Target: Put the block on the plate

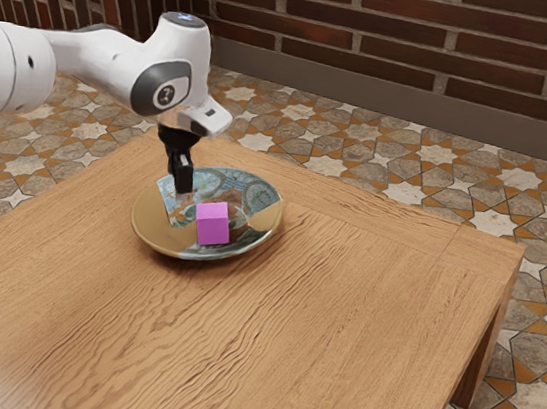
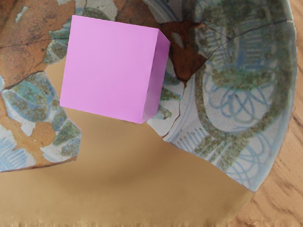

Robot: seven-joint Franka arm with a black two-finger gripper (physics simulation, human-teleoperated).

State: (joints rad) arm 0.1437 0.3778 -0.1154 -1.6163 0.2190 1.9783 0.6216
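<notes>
My black gripper [image 1: 183,196] points down over the plate's far-left part in the exterior view, and whether it is open or shut cannot be made out. The pink-purple block [image 1: 212,225] rests on the plate, apart from the gripper, toward the exterior view's right and nearer that camera. Around it spreads the round plate [image 1: 154,229], tan with blue-green patterned patches. The wrist view has the block [image 2: 111,68] lying on the patterned plate [image 2: 246,137], with its top and side faces exposed.
The wooden table [image 1: 309,320] carries the plate near its far edge. Beyond it are a patterned tile floor [image 1: 351,154] and a brick wall [image 1: 396,39]. Wood grain of the table [image 2: 279,189] borders the plate's rim in the wrist view.
</notes>
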